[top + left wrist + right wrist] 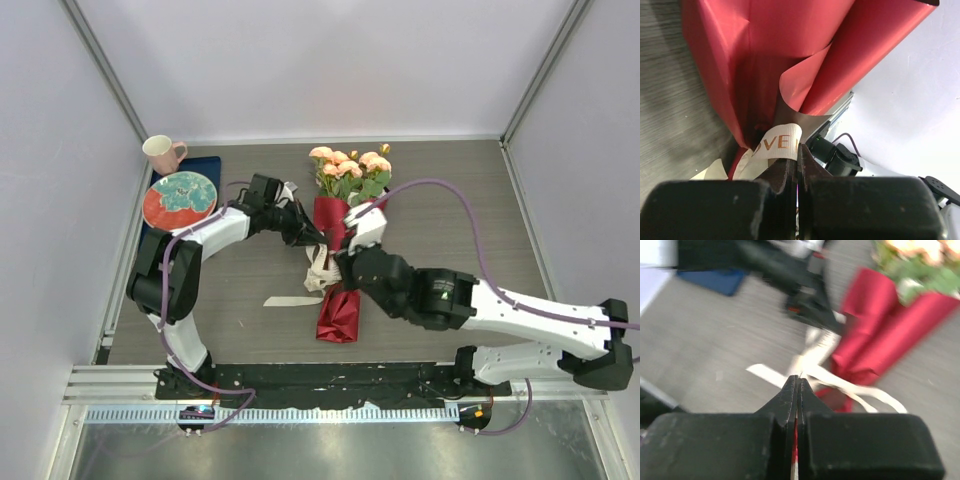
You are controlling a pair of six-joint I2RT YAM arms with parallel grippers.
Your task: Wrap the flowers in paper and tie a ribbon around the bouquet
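Wrapping looks done: the paper [338, 315] cones the flowers [350, 165], lying at the table [480, 210] centre, blooms toward the far edge. The ribbon [318, 272] sits loose at the waist, no bow visible. The left gripper [797, 150] pinches ribbon; the right gripper [799, 381] is closed by a strand, grip unclear. Tying remains.

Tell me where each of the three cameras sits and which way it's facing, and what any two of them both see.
Top external: high behind the robot, facing down at the table; left arm and right arm both show, meeting at the bouquet.
Left wrist: on the left arm, facing along its shut jaws at the ribbon and paper.
Right wrist: on the right arm, facing across the table past its shut jaws; blurred.
Shared: both wrist views show ribbon and paper.
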